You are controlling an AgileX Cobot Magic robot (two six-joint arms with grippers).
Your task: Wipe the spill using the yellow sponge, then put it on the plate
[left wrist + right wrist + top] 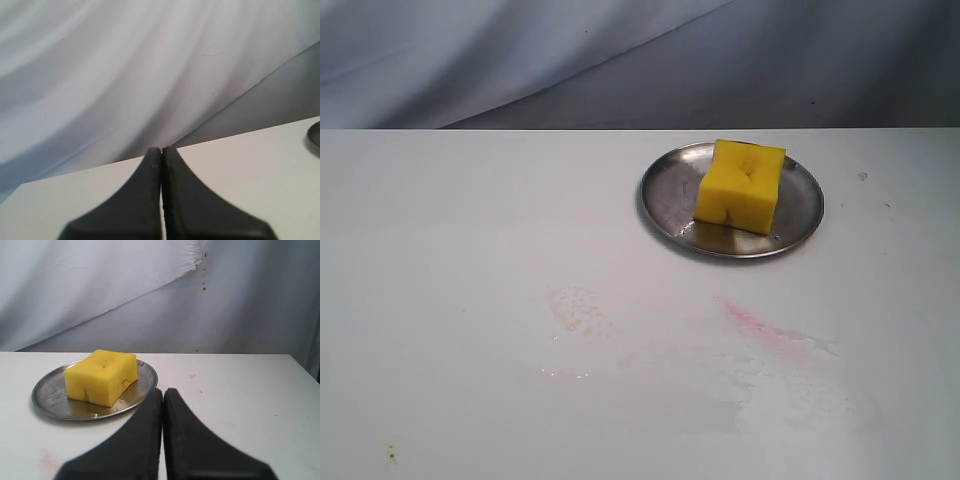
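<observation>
The yellow sponge (741, 186) sits on the silver plate (665, 190) at the back right of the white table, and nothing touches it. In the right wrist view the sponge (101, 376) rests on the plate (47, 396) just beyond my right gripper (163, 390), which is shut and empty. My left gripper (161, 148) is also shut and empty, over bare table, with the plate's rim (315, 136) at the frame's edge. Neither gripper shows in the exterior view. No amber puddle of spill is visible, only a faint yellowish smear (575, 308).
A faint pink-red streak (760, 325) and a wet sheen (790, 390) lie in front of the plate. A small dark speck (392, 455) sits near the front left. A grey cloth backdrop (520, 60) hangs behind the table.
</observation>
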